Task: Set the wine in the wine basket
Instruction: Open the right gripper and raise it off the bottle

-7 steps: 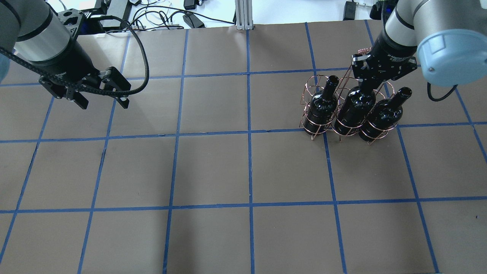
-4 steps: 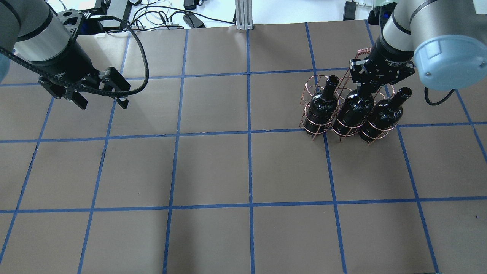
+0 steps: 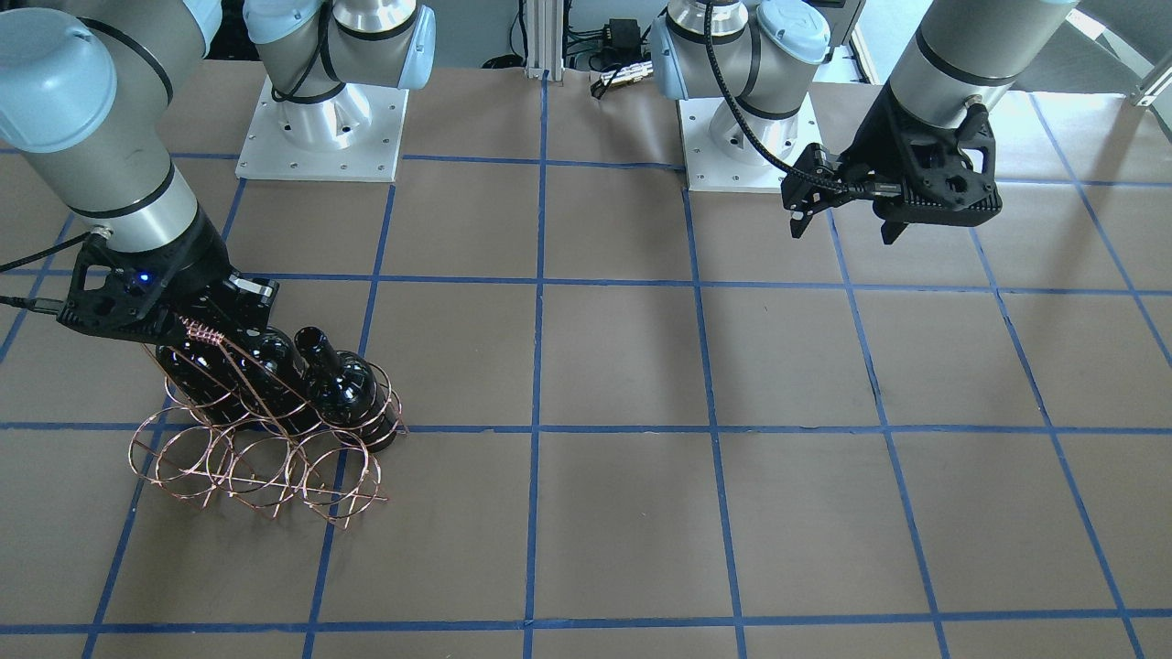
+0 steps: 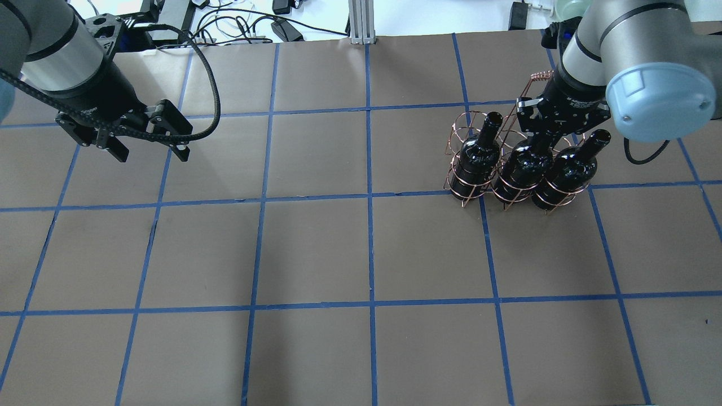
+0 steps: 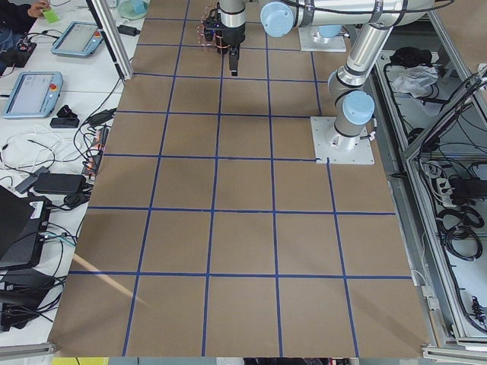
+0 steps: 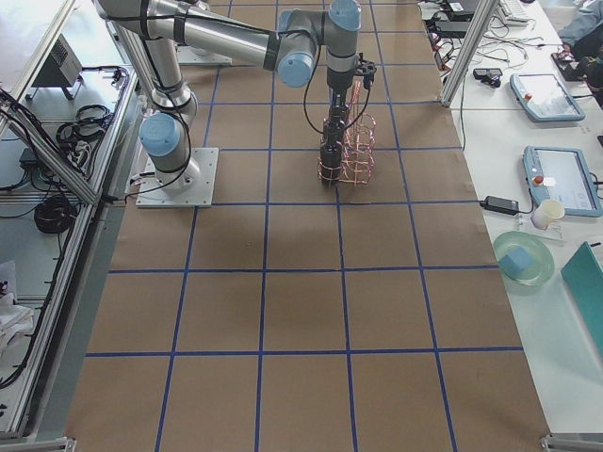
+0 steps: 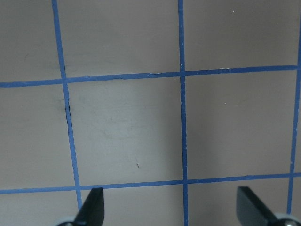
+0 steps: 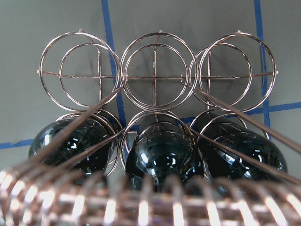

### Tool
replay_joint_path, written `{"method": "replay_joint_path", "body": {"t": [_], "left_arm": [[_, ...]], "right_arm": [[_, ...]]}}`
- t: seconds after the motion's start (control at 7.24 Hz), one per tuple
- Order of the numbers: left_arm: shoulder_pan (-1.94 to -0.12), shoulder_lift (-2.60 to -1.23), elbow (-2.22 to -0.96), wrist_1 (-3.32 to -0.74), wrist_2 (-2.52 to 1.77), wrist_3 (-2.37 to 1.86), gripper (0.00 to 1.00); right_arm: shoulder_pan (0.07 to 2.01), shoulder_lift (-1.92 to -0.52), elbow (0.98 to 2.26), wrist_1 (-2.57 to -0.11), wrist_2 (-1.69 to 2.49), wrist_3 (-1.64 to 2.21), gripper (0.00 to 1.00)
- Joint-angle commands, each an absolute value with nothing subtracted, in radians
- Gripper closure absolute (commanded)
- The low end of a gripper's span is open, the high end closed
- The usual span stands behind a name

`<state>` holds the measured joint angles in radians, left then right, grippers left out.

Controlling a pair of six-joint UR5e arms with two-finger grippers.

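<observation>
The copper wire wine basket stands at the table's right, seen at the left in the front view and also in the right wrist view. Three glossy black bottles stand in its near row: left, middle, right. The far row of rings is empty. My right gripper is directly over the middle bottle and shut on its neck, which it hides. The coiled handle rises beside the wrist. My left gripper is open and empty above the table's far left, as its wrist view shows.
The table is brown paper with a blue tape grid. Cables and power bricks lie past the far edge. The two arm bases stand at the robot's side of the table.
My right gripper has moved a little down and toward the robot with the middle bottle, which now sits lower in its ring. The left arm has barely moved.
</observation>
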<state>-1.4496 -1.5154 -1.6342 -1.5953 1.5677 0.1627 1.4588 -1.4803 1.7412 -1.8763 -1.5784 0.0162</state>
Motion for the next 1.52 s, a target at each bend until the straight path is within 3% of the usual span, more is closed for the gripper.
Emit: {"method": "replay_joint_path", "body": {"t": [0.0, 0.41, 0.83, 1.38], "left_arm": [[-1.450, -1.516, -1.634, -1.595, 1.566, 0.163, 0.00], [-1.450, -1.516, -1.634, -1.595, 1.568, 0.163, 0.00], [-1.450, -1.516, -1.634, -1.594, 1.566, 0.155, 0.00], [-1.450, -1.509, -1.632, -1.594, 1.568, 0.163, 0.00]], "right_arm": [[1.459, -1.485, 1.726, -1.896, -1.577, 0.020, 0.01], [1.505, -1.569, 1.585, -1.725, -1.588, 0.024, 0.00], [1.658, -1.640, 1.540, -1.596, -1.571, 0.068, 0.00], [1.591, -1.641, 1.494, -1.508, -1.509, -0.135, 0.00]]}}
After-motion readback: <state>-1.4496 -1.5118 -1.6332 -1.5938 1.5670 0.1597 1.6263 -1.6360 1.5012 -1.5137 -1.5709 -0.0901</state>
